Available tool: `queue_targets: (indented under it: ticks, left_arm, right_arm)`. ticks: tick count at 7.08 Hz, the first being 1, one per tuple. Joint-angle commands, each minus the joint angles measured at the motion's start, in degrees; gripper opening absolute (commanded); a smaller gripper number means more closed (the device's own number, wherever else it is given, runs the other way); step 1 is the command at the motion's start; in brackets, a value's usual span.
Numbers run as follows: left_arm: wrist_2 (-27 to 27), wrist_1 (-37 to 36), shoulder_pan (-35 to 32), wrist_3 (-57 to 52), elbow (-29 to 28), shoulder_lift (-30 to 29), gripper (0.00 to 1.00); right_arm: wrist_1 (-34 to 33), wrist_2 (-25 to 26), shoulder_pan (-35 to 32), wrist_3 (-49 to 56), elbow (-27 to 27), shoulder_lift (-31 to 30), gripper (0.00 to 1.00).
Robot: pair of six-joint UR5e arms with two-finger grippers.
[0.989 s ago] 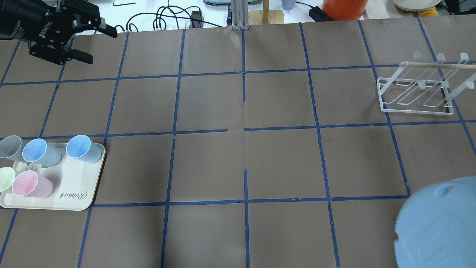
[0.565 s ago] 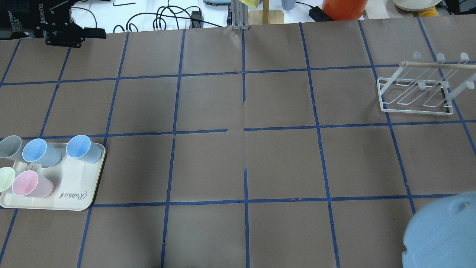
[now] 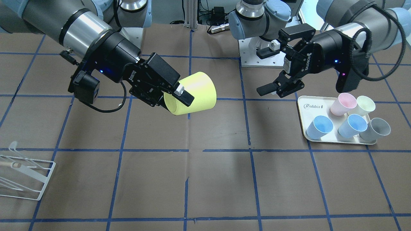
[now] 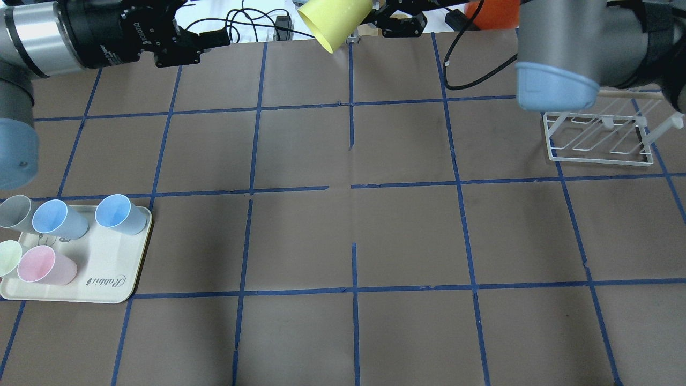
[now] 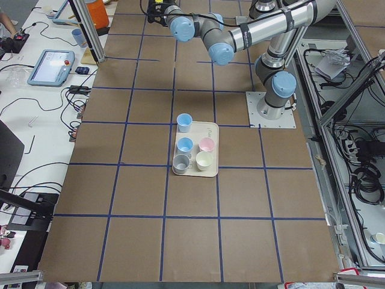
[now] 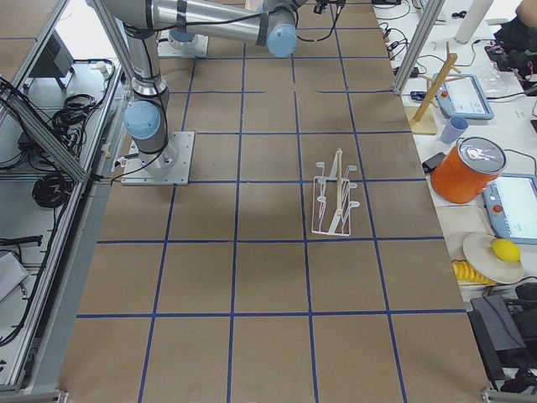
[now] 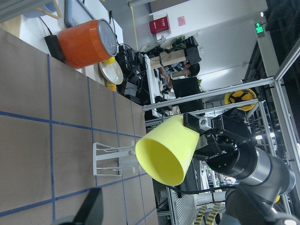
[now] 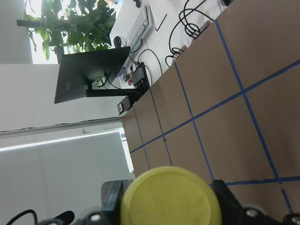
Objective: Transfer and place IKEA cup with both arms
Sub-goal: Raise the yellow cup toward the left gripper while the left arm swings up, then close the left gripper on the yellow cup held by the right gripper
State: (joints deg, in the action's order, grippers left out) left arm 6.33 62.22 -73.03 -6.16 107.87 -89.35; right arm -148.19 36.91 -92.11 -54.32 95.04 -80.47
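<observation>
The yellow IKEA cup point(image 3: 194, 93) is held on its side above the table, mouth toward my left gripper. My right gripper point(image 3: 181, 94) is shut on it near its base, one finger point(image 3: 184, 96) across the outer wall. In the overhead view the cup point(image 4: 335, 21) is at the far edge, near the middle. My left gripper point(image 3: 260, 73) is open and empty, a short gap from the cup's mouth. The left wrist view shows the cup point(image 7: 166, 152) mouth-on. The right wrist view shows its base point(image 8: 168, 197) between the jaws.
A cream tray point(image 3: 301, 106) under my left arm holds a pink cup point(image 3: 343, 103), a pale cream-green cup point(image 3: 365, 105), two blue cups and a grey one. A white wire rack point(image 4: 597, 136) stands on my right side. Cables and an orange container lie beyond the far edge.
My right arm has swung up to the far edge and brought the yellow cup into the overhead view. My left gripper has moved right along the far edge, toward the cup.
</observation>
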Motion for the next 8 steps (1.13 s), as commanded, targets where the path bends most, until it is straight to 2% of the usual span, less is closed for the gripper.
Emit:
queue_targets:
  ticks: [1,2,3,4,5,8]
  left_arm:
    - [-8.24,-11.98,-0.79,0.09,5.49,0.76,1.00]
    - [-8.09,-17.25,-1.32,0.09,5.59,0.23,1.00]
    - [-7.74,-20.61,-1.58,-0.08,5.59,0.31,1.00]
    - [-1.38,-27.69,-2.80,0.26,5.77,0.05,1.00]
    - [3.21,-29.68,-5.51,1.92,5.51,0.40,1.00]
    - [3.34,-29.79,-4.68,2.90,4.11,-0.13,0.99]
  right_arm:
    - [-11.74,-6.47,-0.09,-14.02,4.00,0.48,0.00]
    - [-11.95,-9.46,-0.09,-15.71,4.18,0.75,0.00]
    - [-11.95,-9.49,-0.18,-16.59,4.36,0.75,0.00]
    - [-11.86,-9.75,-0.27,-19.74,4.27,0.84,0.00]
    - [-11.86,-11.32,-0.35,-21.51,4.27,0.84,0.00]
    - [-11.86,-11.60,-0.62,-22.84,4.18,1.54,0.00]
